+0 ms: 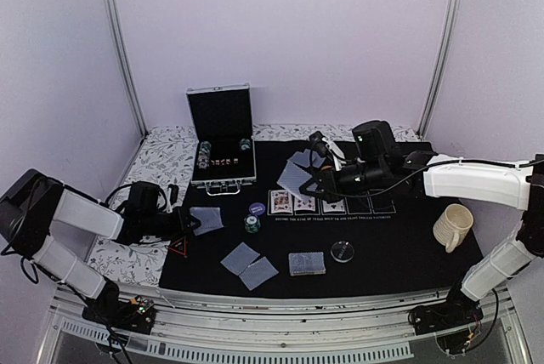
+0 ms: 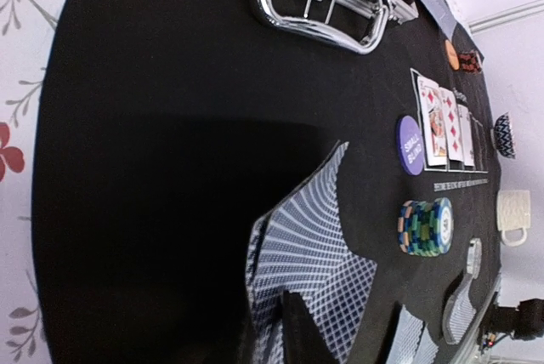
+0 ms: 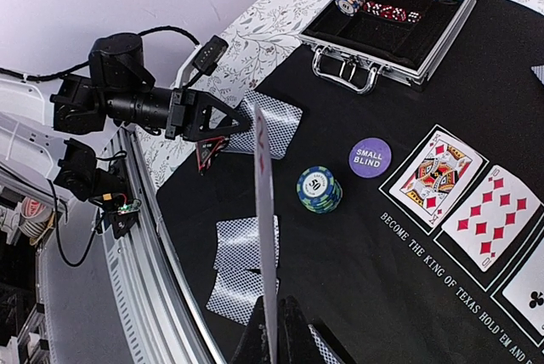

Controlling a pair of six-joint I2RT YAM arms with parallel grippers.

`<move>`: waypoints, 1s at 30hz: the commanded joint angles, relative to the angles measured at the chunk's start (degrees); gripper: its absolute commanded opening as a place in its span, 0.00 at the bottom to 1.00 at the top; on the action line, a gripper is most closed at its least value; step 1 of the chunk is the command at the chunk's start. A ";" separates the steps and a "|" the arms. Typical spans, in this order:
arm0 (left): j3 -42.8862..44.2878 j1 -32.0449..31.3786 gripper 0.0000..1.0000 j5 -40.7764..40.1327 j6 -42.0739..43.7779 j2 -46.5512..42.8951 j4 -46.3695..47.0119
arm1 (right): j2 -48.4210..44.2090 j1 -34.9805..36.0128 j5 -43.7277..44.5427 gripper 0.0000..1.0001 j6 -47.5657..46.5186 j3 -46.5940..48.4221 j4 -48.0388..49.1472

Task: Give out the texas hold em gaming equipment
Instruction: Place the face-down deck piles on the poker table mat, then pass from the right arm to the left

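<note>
Table (image 1: 297,303) with floral cloth (image 1: 157,164) bears black mat (image 1: 382,245); case (image 1: 223,139) perhaps overlapping both.

Plain pale lilac walls (image 1: 280,32) close in the back and both sides, with slim aluminium posts (image 1: 119,41) standing in the rear corners. The table wears a white floral-print cloth (image 1: 157,160) under a black mat (image 1: 391,253). An aluminium rail (image 1: 280,309) runs along its near edge, and the light is soft and even.

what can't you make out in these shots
Face of the held card: right wrist view, edge-on in the right hand.
Whether the left hand grips the two face-down cards: left wrist view, bottom edge cuts the grip off.
Third face-up card: right wrist view, cut by the right edge.
Red triangle marker: right wrist view, mostly behind the left hand.
</note>
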 commanded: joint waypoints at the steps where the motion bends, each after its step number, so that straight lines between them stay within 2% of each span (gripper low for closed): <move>1: 1.30 0.61 0.20 -2.40 0.12 0.39 -3.03 | -0.36 0.53 0.31 0.02 -1.00 1.94 -0.70; 10: 1.90 0.54 0.50 -9.94 0.08 -8.54 -11.11 | -0.46 0.90 0.31 0.02 -1.74 3.14 -2.12; 15: 2.55 0.00 0.53 -14.18 1.79 -18.51 -14.51 | -0.41 2.07 1.64 0.02 -3.15 5.21 -4.15; 18: 4.18 -3.52 0.51 -13.18 9.50 -27.60 -12.88 | 0.02 5.07 2.66 0.02 -6.47 7.33 -6.07; 20: 5.96 -7.75 0.49 -8.84 17.75 -32.23 -10.86 | 0.26 7.32 2.45 0.02 -8.93 8.55 -6.37; 22: 7.89 -11.76 0.50 -0.01 25.72 -35.40 -9.62 | 0.83 9.80 2.49 0.02 -11.77 9.83 -6.72; 26: 9.90 -15.62 0.63 19.02 28.93 -37.76 -7.31 | 2.81 13.72 2.29 0.02 -17.35 13.78 -8.32; 30: 13.65 -18.34 0.73 23.10 34.51 -37.67 -14.95 | 3.55 15.58 0.88 0.02 -19.90 14.90 -7.89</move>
